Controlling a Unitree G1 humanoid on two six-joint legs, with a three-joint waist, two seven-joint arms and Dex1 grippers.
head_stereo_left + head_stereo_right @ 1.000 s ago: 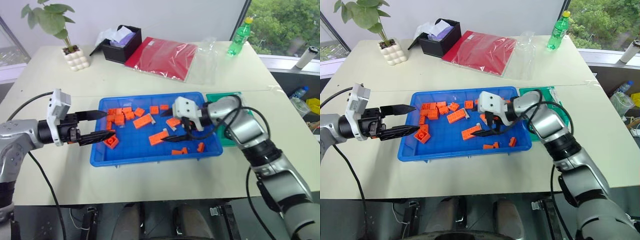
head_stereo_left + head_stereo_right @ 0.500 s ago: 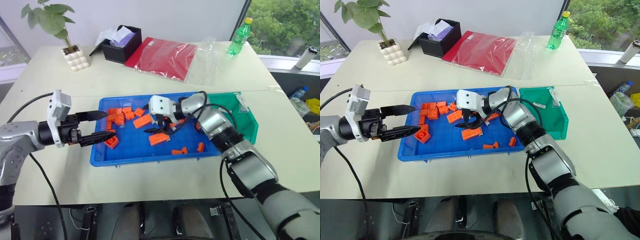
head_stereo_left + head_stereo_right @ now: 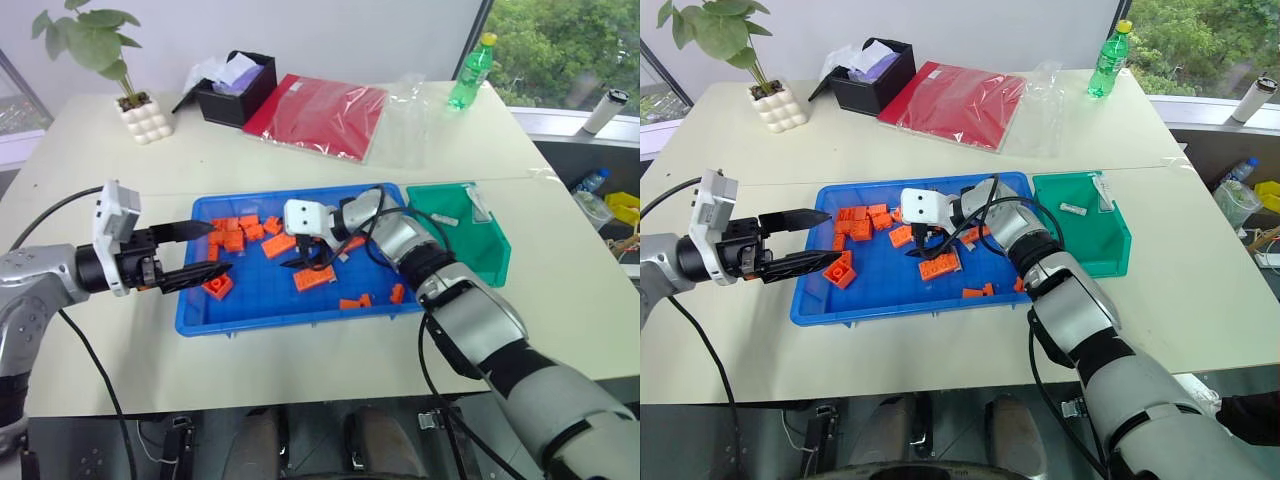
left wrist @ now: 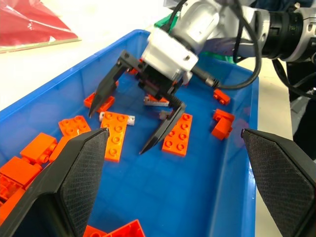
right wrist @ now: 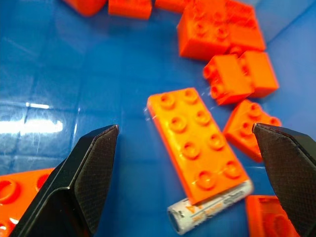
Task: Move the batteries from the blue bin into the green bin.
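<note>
Both arms are silver-grey with black joint bands. Each gripper, left gripper (image 3: 200, 252) and right gripper (image 4: 134, 118), has tapered black fingers, a white block behind them, and looping black cables, seemingly unmarked.

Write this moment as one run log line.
right claw: open, over battery in blue bin | left claw: open | green bin

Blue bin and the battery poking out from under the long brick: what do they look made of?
Blue bin: glossy moulded plastic, judging by the bright window glare on its floor. Battery: apparently a metal cell in a smooth silvery-grey printed wrap with a faint sheen. Long orange brick lying over it: hard, satin plastic with moulded studs.
</note>
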